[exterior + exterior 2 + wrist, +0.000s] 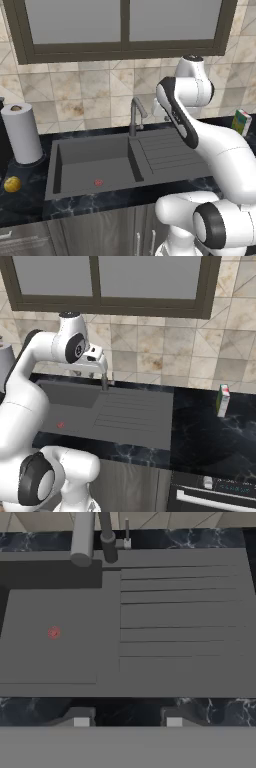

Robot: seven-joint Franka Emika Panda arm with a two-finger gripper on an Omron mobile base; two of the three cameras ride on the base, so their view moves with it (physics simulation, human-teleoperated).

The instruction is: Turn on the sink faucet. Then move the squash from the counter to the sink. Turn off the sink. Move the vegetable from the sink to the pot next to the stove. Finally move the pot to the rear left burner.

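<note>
The dark grey sink [90, 162] is set into the black marble counter [30, 197], with a red drain mark in its basin and a ribbed drainboard on the right. The grey sink faucet [135, 116] stands at its back rim, spout angled down over the basin; no water shows. The yellow squash [12, 184] lies on the counter left of the sink. My gripper [102, 372] hangs high above the sink's front edge, well in front of the faucet [105, 383]. In the hand view my gripper [126, 721] is open with nothing between its fingertips [80, 719], looking down on the basin [50, 662] and faucet spout [82, 537].
A paper towel roll [22, 132] stands at the back left, behind the squash. A small green and red carton [223, 400] stands on the counter right of the drainboard [130, 411]. A tiled wall and a window rise behind the sink.
</note>
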